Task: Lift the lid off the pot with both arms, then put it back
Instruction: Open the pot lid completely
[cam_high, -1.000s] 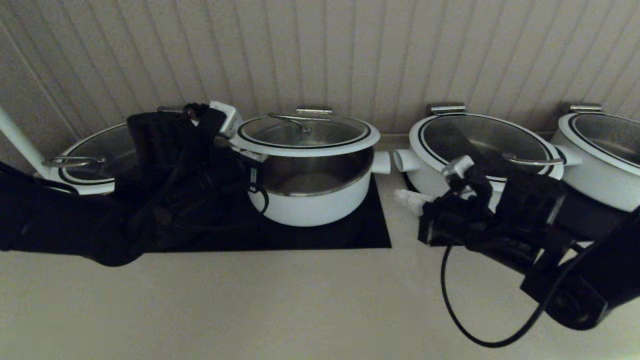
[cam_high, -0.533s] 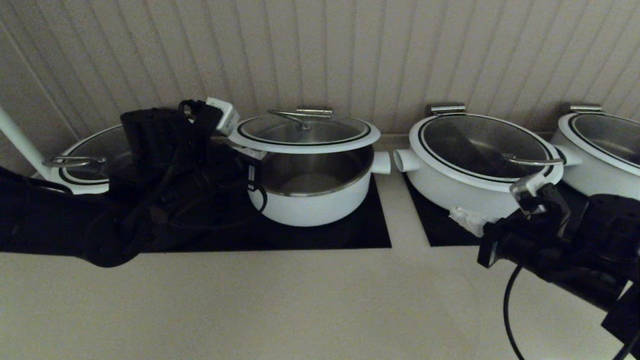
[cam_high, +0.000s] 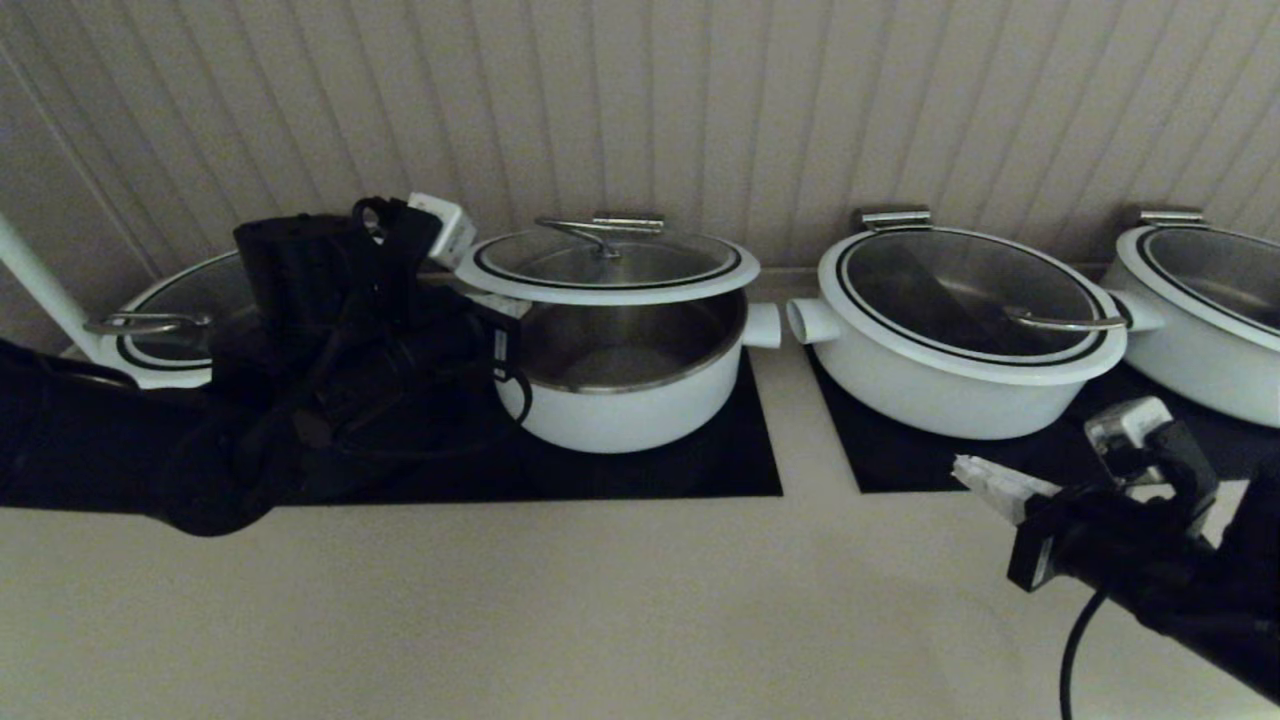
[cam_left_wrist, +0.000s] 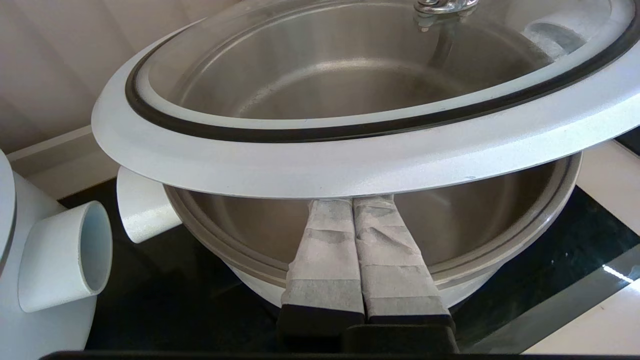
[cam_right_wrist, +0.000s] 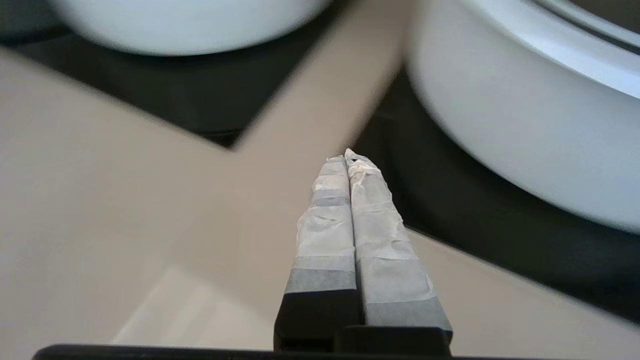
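The lid (cam_high: 608, 265) is raised off the deep white pot (cam_high: 625, 405), and the steel inside shows beneath it. Its hinge tab (cam_high: 628, 221) is at the back by the wall. My left gripper (cam_high: 490, 300) is shut. In the left wrist view its taped fingers (cam_left_wrist: 325, 240) lie together under the lid's white rim (cam_left_wrist: 350, 165), over the pot's edge (cam_left_wrist: 500, 250), holding it up. My right gripper (cam_high: 965, 470) is shut and empty, low over the counter at the front right, away from the lid. It also shows in the right wrist view (cam_right_wrist: 346, 157).
Wider lidded white pots stand at the left (cam_high: 165, 330), right (cam_high: 960, 330) and far right (cam_high: 1200, 310). Black mats (cam_high: 650, 470) lie under them. A ribbed wall runs close behind. Bare counter (cam_high: 600, 600) spreads in front.
My right arm has pulled back from in front of the right pot, down and to the right. The lid has risen slightly on my left gripper.
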